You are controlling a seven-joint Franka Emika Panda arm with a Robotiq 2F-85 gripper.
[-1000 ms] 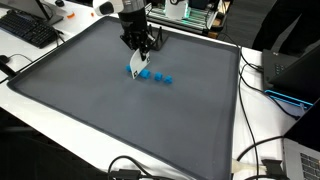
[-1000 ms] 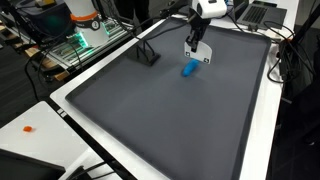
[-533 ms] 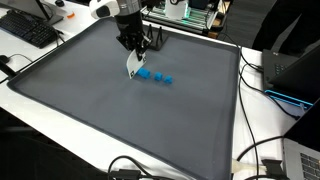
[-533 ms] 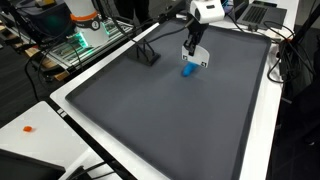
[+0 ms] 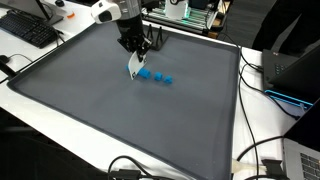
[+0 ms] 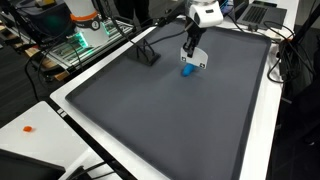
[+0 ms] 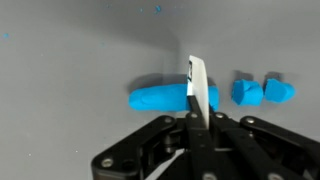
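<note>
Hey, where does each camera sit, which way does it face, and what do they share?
An exterior view: raised beyond the gray mat edge, looking down across it; arm and gripper at the far side.
An exterior view: off a mat corner, looking diagonally across; gripper far off.
Wrist view: looks down past the gripper's fingers at the white blade and blue roll.
All three share blade and roll.
</note>
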